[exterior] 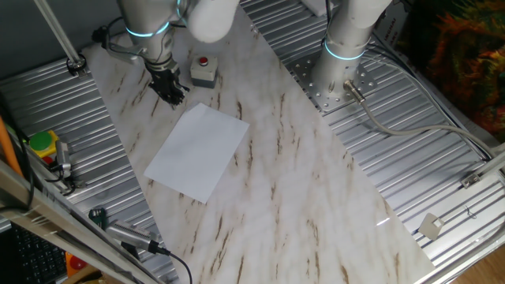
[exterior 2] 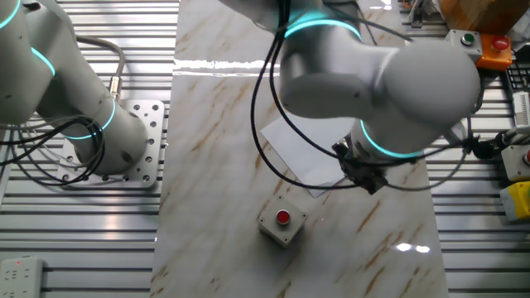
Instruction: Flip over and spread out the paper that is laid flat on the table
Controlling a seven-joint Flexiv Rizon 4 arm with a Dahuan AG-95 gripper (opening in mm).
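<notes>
The white paper [exterior: 197, 151] lies flat on the marble-look table [exterior: 300, 181], left of centre, with one corner pointing toward the gripper. My gripper [exterior: 175, 96] has dark fingers and hangs just above the table beyond the paper's far corner, apart from the sheet and holding nothing. Its fingers are shut. In the other fixed view the arm hides much of the paper [exterior 2: 302, 147], and the gripper [exterior 2: 368, 180] sits at the sheet's near-right edge over the table [exterior 2: 215, 124].
A small grey box with a red button [exterior: 203, 72] stands on the table next to the gripper, and it also shows in the other fixed view [exterior 2: 281, 223]. A second arm's base [exterior: 339, 75] is bolted at the right. Ribbed metal panels [exterior: 63, 102] flank the table. A yellow-green object [exterior: 41, 146] sits at the left.
</notes>
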